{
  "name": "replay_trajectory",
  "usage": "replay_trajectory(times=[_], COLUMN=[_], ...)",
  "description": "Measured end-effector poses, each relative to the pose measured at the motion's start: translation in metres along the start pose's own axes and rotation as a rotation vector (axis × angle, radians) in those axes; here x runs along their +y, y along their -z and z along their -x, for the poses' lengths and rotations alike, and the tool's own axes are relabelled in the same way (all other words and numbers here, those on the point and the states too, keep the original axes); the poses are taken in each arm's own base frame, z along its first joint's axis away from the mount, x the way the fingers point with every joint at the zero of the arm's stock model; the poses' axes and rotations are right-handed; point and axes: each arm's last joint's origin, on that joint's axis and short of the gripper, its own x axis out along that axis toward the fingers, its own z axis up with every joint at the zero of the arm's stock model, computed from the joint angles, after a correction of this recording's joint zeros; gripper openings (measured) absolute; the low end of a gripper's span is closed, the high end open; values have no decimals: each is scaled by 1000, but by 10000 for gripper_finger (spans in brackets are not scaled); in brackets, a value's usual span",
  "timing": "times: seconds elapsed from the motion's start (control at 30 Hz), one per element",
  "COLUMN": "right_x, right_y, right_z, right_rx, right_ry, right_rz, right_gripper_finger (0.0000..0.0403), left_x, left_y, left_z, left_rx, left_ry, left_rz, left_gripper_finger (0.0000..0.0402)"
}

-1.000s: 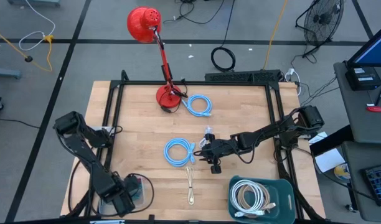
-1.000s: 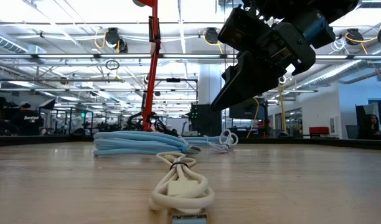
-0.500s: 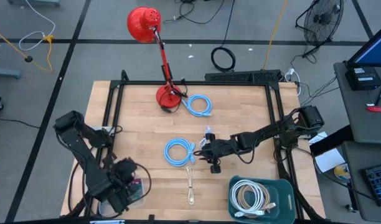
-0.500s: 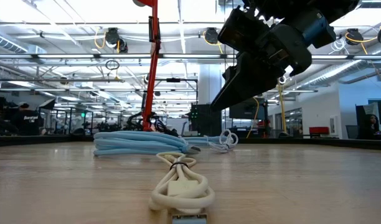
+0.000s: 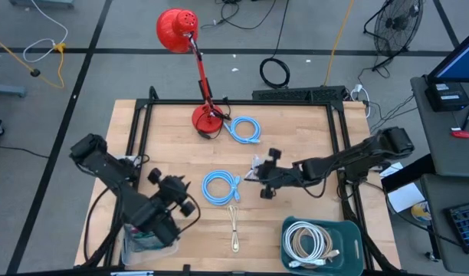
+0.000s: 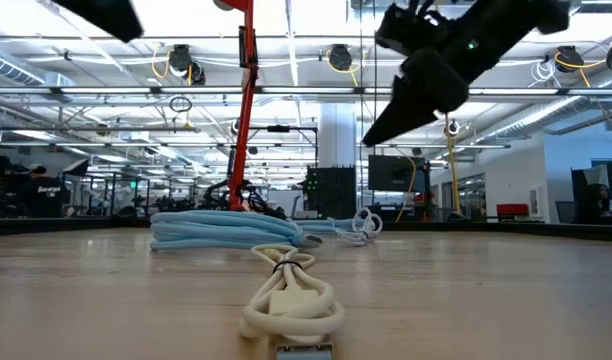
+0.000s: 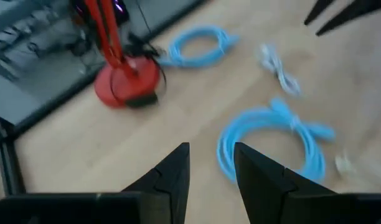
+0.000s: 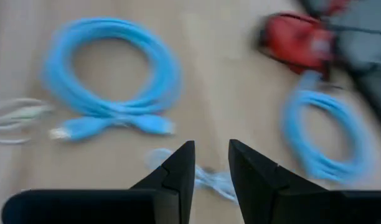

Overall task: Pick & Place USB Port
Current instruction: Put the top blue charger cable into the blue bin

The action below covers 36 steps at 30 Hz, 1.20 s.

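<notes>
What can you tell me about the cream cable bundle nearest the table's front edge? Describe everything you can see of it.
The cream cable bundle is a thin, off-white cord folded into a long narrow hank, tied around its middle, with looped ends and a plug at the front end. It lies flat on the wooden table, just in front of a blue coiled cable. Whether the two touch is unclear. No gripper touches it.

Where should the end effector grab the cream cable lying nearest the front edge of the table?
Take the cream-white bundled cable at its tied waist, coming straight down. It lies flat on the wooden table, long and thin, with its loops pinched together there, so fingers closing across the narrow middle would catch all the strands.
</notes>
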Motion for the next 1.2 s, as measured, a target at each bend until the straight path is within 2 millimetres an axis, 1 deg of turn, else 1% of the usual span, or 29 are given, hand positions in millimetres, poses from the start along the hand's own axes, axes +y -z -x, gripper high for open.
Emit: replay_trajectory(times=[0.1, 0.27, 0.4, 0.47, 0.53, 0.7, 0.77, 0.83, 0.97, 1.07, 1.13, 1.2], right_x=[-12, -34, -51, -58, -64, -80, -85, -90, -101, -111, -121, -131], right_y=[-2, -10, -17, -13, -5, 23, 33, 38, 35, 31, 30, 29], right_z=[17, 59, 92, 104, 111, 116, 116, 116, 115, 108, 102, 93], right_rx=[-5, -79, -182, -213, -230, -290, -327, -389, -509, -521, -509, -500], right_ry=[158, 355, 420, 418, 422, 511, 534, 538, 492, 529, 586, 599], right_rz=[-2, -27, -79, -104, -114, -158, -194, -226, -194, -186, -202, -216], right_gripper_finger=[89, 89, 89, 89, 89, 89, 89, 89, 89, 89, 89, 89], left_x=[1, 4, 4, 4, 5, 15, 20, 23, 24, 25, 25, 24], left_y=[-10, -23, -31, -35, -40, -60, -68, -75, -84, -88, -89, -90], left_z=[-12, -33, -46, -52, -58, -82, -93, -104, -120, -129, -131, -131], left_rx=[-11, 64, 114, 116, 96, -57, -68, -59, -29, 35, 62, 64], left_ry=[-43, -106, -122, -126, -139, -230, -265, -287, -288, -266, -256, -247], left_rz=[60, 82, 116, 133, 157, 269, 302, 326, 287, 225, 203, 189], left_gripper_finger=[129, 129, 129, 129, 129, 129, 129, 129, 129, 129, 129, 129])
